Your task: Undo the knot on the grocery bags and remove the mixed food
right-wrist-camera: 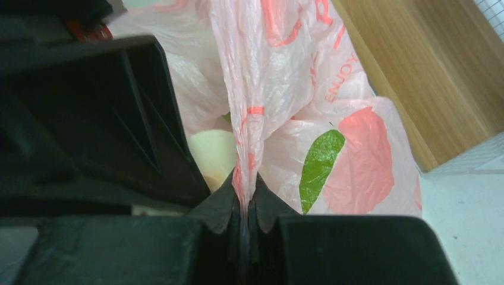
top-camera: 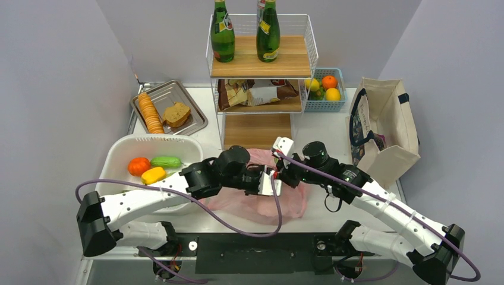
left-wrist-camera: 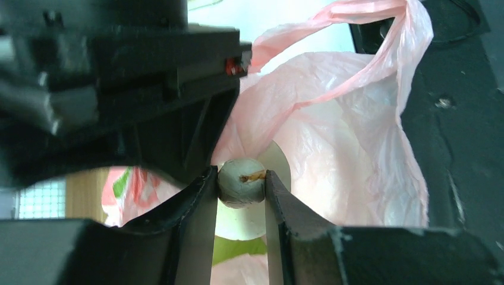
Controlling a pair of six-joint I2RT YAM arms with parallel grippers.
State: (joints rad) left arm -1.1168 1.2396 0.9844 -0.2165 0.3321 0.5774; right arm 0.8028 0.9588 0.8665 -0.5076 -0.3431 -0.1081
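The pink grocery bag (top-camera: 285, 205) lies crumpled at the table's near middle, with both arms meeting over it. Inside its open mouth my left gripper (left-wrist-camera: 240, 176) is shut on the pale stem of a mushroom (left-wrist-camera: 241, 185), whose cream cap shows behind. A loose handle loop (left-wrist-camera: 380, 27) arcs above. My right gripper (right-wrist-camera: 245, 195) is shut on a bunched strip of the bag's pink plastic (right-wrist-camera: 249, 119), pulled taut upward. The knot is out of view. An orange fruit (top-camera: 139, 165), a green cucumber (top-camera: 166, 161) and a yellow lemon (top-camera: 153, 175) lie in the white tub (top-camera: 119, 151).
A wire shelf (top-camera: 261, 59) behind the bag carries two green bottles (top-camera: 223, 29) and snack packets. A metal tray (top-camera: 169, 107) of crackers and bread sits back left. A blue fruit basket (top-camera: 324, 89) and a beige canvas tote (top-camera: 386, 124) stand at the right.
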